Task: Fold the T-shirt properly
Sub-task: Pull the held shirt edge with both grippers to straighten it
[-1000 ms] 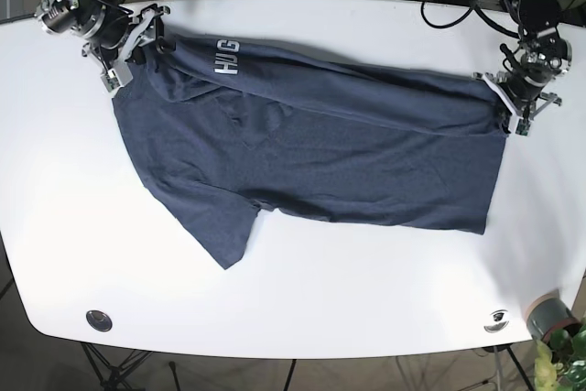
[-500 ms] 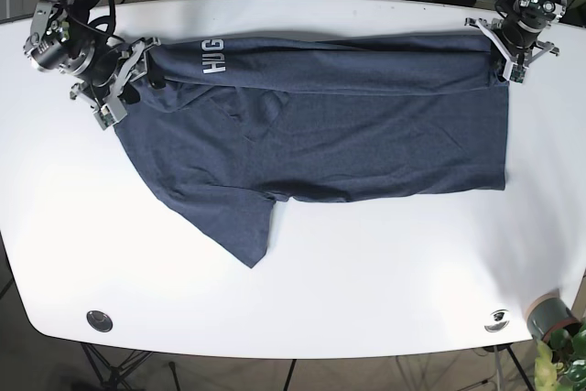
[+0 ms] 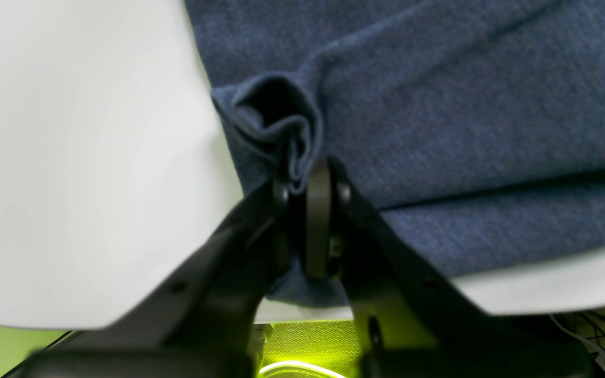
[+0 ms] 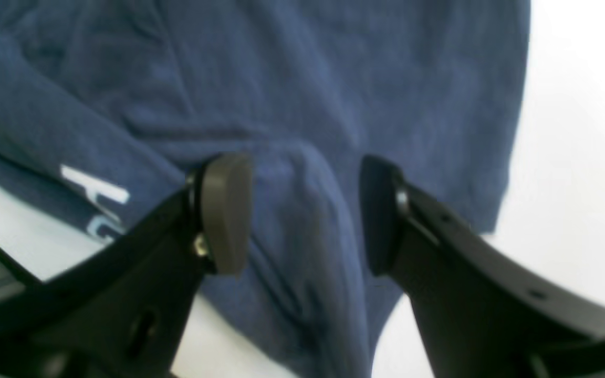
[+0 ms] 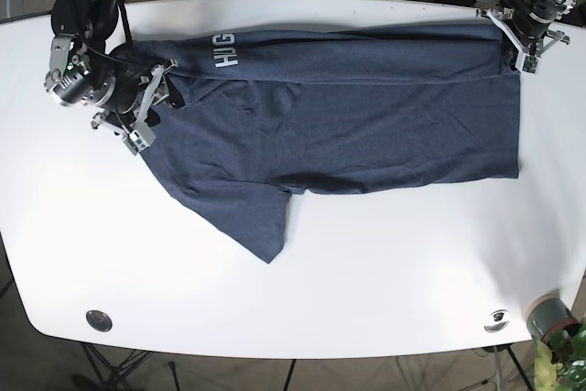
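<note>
While the left gripper pinched the T-shirt hem corner, the right gripper stood half open straddling a sleeve-end ridge, the shirt's long axis running between them.

The left end effector is sitting at the far corner on the base view's right, its jaws pressed together and pinching a bunched fold of cloth between them. The right end effector is reaching in from the opposite side, wrist angled inward, its two dark fingers standing half open and gripping nothing.
</note>
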Controlling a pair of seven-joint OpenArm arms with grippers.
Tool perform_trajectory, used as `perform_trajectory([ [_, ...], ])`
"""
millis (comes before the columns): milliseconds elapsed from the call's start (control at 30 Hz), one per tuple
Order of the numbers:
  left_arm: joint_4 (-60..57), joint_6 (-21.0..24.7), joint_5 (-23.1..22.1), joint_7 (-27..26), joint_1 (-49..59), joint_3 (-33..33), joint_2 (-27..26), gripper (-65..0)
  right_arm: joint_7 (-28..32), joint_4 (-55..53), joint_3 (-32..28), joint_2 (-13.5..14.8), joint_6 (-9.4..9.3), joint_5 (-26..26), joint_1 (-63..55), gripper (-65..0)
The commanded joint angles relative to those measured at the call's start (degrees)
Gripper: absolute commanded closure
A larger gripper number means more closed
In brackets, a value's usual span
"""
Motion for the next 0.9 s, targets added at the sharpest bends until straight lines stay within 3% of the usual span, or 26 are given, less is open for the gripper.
perform_trajectory([
  [0, 0.6, 0.0, 0.2, 0.0, 0.3, -0.4, -0.8, 0.0, 0.7, 0.8, -1.1, 0.9, 0.08, 0.2, 0.4, -30.8],
  [267, 0.5, 0.0, 0.1, 0.0, 0.2, -0.3, -0.8, 0.0, 1.3, -3.3, -2.4, -0.8, 0.08, -0.3, 0.5, -30.8],
  [433, 0.5, 0.0, 0.1, 0.0, 0.2, -0.3, -0.7, 0.0, 5.5, -4.8, -2.9, -0.6, 0.08, -0.4, 0.5, -31.2],
  [567, 0.5, 0.0, 0.1, 0.0, 0.2, -0.3, -0.7, 0.0, 5.7, -6.0, -2.8, -0.9, 0.08, -3.7, 1.5, -41.2],
  [633, 0.5, 0.0, 0.1, 0.0, 0.2, -0.3, -0.7, 0.0, 6.1, -6.1, -2.8, -1.1, 0.08, -5.9, 1.5, -42.8],
  [867, 0.5, 0.0, 0.2, 0.0, -1.1, -0.2, -0.7, 0.0, 7.3, -6.1, -2.8, -1.1, 0.08, -7.5, 1.4, -35.4],
])
